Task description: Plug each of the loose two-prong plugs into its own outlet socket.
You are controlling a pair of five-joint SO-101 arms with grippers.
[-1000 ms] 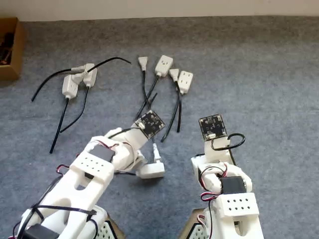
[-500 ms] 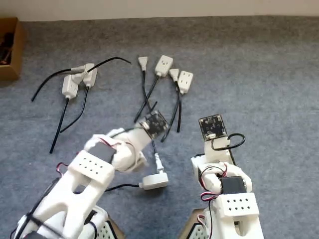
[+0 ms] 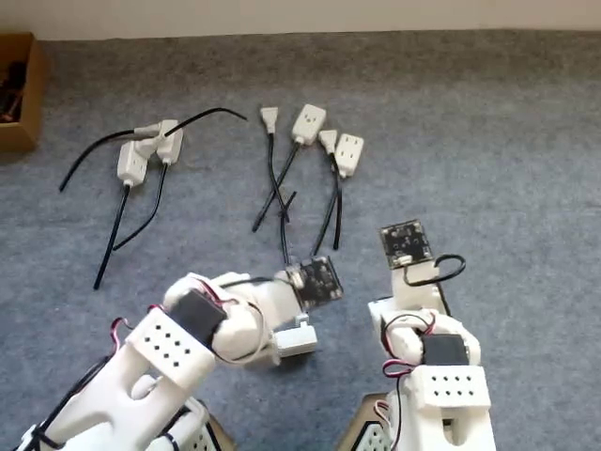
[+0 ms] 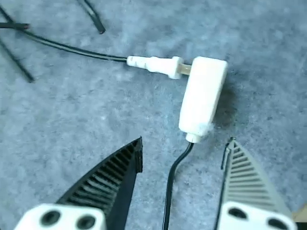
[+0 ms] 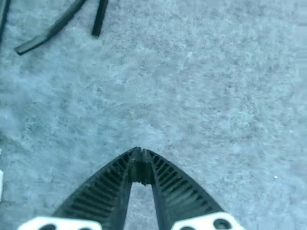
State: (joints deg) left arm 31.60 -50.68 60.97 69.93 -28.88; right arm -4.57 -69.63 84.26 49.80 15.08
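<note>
**Sockets.** The high view shows five white outlet sockets on the grey carpet (image 3: 507, 141).
- The first socket (image 3: 131, 162) and second socket (image 3: 169, 139) lie together at the far left. A first plug (image 3: 145, 132) and a fifth plug lie against them; whether they are seated cannot be told.
- The third socket (image 3: 308, 122) and fourth socket (image 3: 348, 153) lie in the middle group.
- The fifth socket (image 4: 201, 96) lies just ahead of the left arm.

**Plugs.** Five white two-prong plugs in all.
- The second plug (image 3: 269, 116) lies loose beside the third socket.
- The third plug (image 3: 327, 139) lies just beside the fourth socket.
- The fourth plug (image 4: 153, 63) is pushed into the fifth socket's far end, with its brass prongs partly showing.

**Grippers.**
- The left gripper (image 4: 185, 141) is released. Its fingers are spread either side of the fifth socket's black cord (image 4: 170, 187) and hold nothing.
- The right gripper (image 5: 142, 155) is clenched on nothing above bare carpet, with two black cable ends (image 5: 99, 17) near it.

**Other.** One cardboard box (image 3: 19, 94) stands at the far left edge.
</note>
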